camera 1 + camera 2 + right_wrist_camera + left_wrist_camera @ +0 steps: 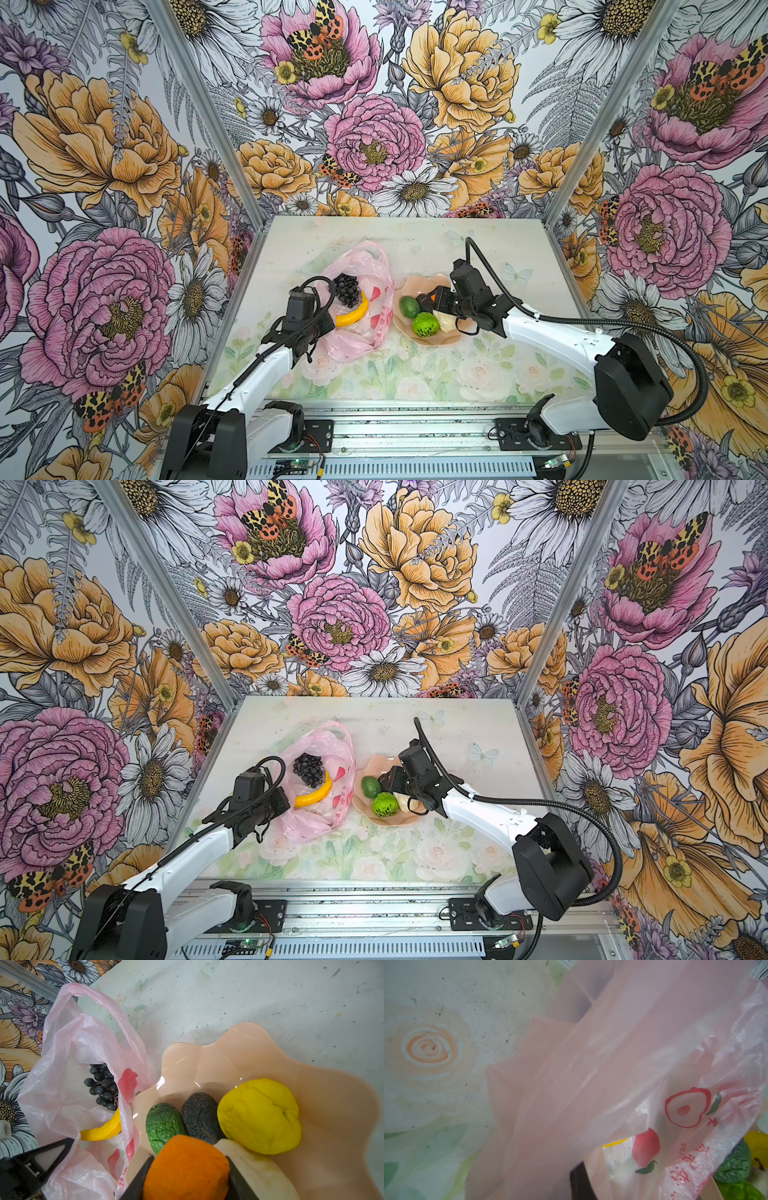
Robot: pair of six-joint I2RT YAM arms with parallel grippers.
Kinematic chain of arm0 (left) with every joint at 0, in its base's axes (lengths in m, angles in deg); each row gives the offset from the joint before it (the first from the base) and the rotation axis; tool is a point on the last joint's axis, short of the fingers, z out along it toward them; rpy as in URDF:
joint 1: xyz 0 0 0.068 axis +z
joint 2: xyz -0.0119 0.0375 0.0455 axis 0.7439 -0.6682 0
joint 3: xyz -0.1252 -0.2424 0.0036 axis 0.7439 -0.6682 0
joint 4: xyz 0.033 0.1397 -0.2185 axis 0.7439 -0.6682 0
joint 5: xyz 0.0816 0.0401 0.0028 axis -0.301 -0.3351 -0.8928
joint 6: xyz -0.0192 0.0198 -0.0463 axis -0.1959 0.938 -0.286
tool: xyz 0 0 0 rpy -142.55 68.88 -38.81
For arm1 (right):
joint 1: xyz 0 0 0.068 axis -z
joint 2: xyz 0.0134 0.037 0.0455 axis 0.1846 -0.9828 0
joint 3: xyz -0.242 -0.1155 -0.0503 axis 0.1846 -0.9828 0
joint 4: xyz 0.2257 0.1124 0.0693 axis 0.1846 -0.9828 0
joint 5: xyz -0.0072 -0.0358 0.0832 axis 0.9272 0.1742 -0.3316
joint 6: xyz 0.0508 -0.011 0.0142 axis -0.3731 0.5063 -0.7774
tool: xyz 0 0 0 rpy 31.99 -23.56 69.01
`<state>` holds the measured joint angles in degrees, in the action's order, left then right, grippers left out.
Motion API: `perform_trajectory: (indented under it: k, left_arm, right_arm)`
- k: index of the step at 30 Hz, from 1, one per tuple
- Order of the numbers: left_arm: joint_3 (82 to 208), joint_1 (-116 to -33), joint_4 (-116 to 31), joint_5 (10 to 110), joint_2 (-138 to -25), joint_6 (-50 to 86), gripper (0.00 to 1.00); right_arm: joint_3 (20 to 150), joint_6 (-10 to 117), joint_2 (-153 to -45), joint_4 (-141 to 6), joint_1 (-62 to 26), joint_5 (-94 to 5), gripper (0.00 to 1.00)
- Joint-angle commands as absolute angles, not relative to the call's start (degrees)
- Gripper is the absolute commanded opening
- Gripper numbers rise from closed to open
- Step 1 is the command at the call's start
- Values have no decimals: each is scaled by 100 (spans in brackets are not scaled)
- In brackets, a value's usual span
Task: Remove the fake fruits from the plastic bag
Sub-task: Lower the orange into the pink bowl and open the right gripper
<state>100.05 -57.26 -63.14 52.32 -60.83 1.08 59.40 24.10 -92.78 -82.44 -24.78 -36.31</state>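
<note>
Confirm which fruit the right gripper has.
The orange: it is clamped in the right gripper over the bowl. Lemon and avocado lie loose in it; grapes and banana are in the bag.

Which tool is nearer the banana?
Left. The left tool sits beside the banana, clamped on the plastic bag edge; the right tool is over the bowl, holding the orange.

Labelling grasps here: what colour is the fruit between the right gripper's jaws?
Orange. The small orange, clamped in the right gripper, shows best in the right wrist view.
</note>
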Motion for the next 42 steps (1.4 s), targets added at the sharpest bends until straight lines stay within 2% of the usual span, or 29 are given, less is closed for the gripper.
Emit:
perform_trajectory:
  k: [1,23,31,42]
  left_arm:
    - [10089,-5711,-6197,5085,-6005,229,0]
    - [10082,-5729,-6227,5058,-5943,226,0]
    - [10065,-5737,-6245,5046,-5908,221,0]
    - [10063,-5736,-6242,5025,-5907,226,0]
  right_arm:
    - [6107,2351,-9442,-8195,-2578,-3635,45]
    - [6397,2396,-10077,-8194,-2758,-3567,49]
    - [6360,2417,-10085,-8191,-2751,-3524,57]
    - [6337,2438,-9929,-8235,-2753,-3461,63]
